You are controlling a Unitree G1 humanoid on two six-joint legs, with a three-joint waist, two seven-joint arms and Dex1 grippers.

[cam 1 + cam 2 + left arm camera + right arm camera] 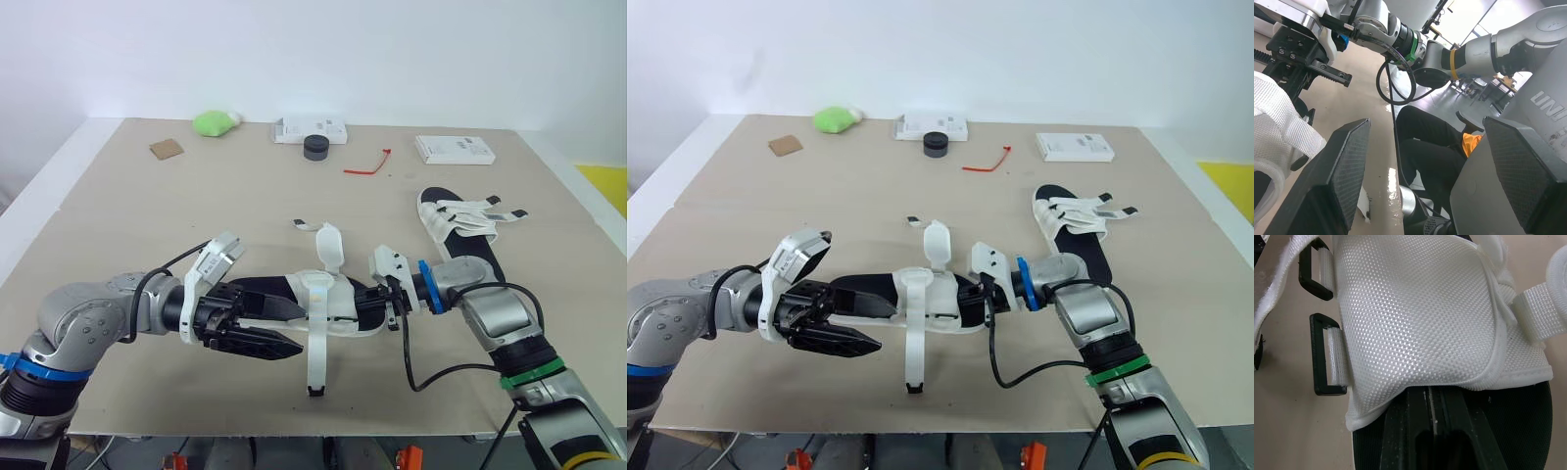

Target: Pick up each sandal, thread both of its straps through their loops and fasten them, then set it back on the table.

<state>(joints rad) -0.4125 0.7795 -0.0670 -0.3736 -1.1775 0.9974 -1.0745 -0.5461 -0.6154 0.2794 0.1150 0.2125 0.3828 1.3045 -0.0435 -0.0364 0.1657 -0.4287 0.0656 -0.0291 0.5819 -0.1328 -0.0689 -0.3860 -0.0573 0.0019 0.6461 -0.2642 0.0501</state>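
Observation:
One black-soled sandal with white straps [328, 302] lies on the table's front middle. My right gripper [388, 300] is shut at its toe end; in the right wrist view the fingers [1400, 431] lie close together on the sole under the white upper, beside two black loops [1320, 357]. One strap [315, 362] lies loose toward the front and another [330, 247] stands up. At the heel end my left gripper [284, 331] is open, with nothing between its fingers [1337, 176]. The second sandal [460, 227] lies at the right with its straps loose.
Along the far side lie a brown card [166, 148], a green object [216, 121], a white box [309, 128] with a dark round cap [315, 146] before it, a red tie [367, 166] and another white box [453, 149]. The table's front edge [294, 431] is close to the front sandal.

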